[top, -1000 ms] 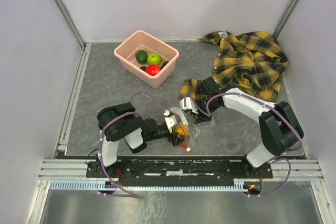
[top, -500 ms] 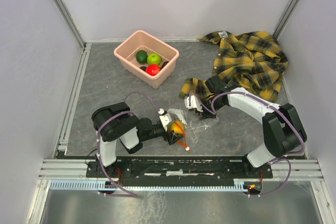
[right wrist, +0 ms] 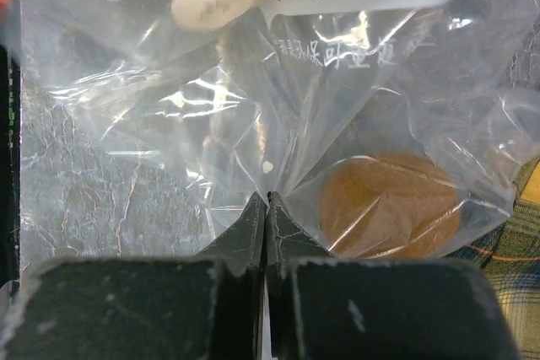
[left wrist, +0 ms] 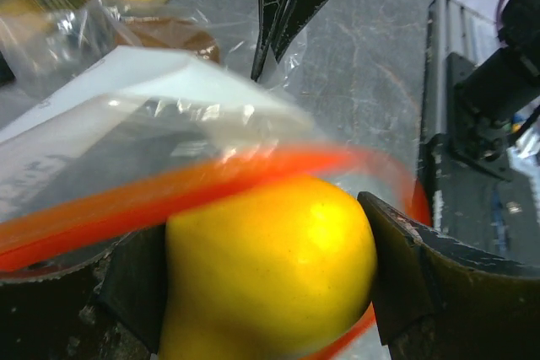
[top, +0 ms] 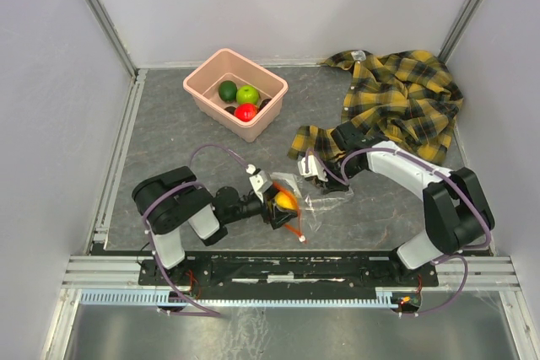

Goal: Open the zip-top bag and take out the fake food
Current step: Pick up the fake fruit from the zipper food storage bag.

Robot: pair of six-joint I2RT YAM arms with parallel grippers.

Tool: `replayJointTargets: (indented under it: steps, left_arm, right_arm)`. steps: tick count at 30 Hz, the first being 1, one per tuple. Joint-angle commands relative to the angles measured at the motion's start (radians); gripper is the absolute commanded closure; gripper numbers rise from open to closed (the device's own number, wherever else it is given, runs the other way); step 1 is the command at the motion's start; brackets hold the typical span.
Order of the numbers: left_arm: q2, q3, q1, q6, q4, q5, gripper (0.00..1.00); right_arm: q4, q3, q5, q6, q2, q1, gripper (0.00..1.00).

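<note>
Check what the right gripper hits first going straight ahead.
The right gripper is pinching the bag, so more bag film comes first. The brown fruit sits beside that line, likely missed.

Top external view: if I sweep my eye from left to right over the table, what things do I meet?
Pink tub → yellow-orange fruit → zip-top bag → plaid shirt.

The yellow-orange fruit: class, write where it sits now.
In the top view the yellow-orange fruit sits front and centre, gripped by the left hand, against the orange strip of the zip-top bag.
</note>
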Motion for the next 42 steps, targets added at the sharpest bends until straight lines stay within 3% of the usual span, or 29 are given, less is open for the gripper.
replayJointTargets:
  steps: [1, 5, 11, 15, 24, 33, 42]
  left_arm:
    - [0.002, 0.007, 0.024, -0.244, 0.19, 0.076, 0.51]
    - [0.026, 0.03, 0.046, -0.427, 0.192, 0.089, 0.57]
    - [-0.036, 0.013, 0.049, -0.466, 0.164, 0.058, 0.62]
    - [-0.12, 0.031, 0.057, -0.436, -0.039, 0.064, 0.62]
    - [-0.38, 0.11, 0.056, -0.317, -0.677, 0.031, 0.6]
    - [-0.568, 0.164, 0.057, -0.207, -1.031, -0.005, 0.6]
    - [-0.701, 0.198, 0.071, -0.181, -1.267, -0.061, 0.6]
  right_arm:
    - [-0.016, -0.003, -0.034, -0.022, -0.046, -0.013, 0.98]
    - [-0.017, -0.008, -0.042, -0.026, -0.048, -0.014, 0.98]
    - [-0.017, -0.009, -0.033, -0.031, -0.039, -0.012, 0.98]
    - [-0.014, -0.008, -0.027, -0.03, -0.039, -0.012, 0.98]
    - [-0.003, -0.013, -0.015, -0.026, -0.04, -0.015, 0.98]
    - [0.0, -0.015, -0.009, -0.025, -0.039, -0.017, 0.98]
    - [0.0, -0.015, -0.007, -0.024, -0.036, -0.017, 0.98]
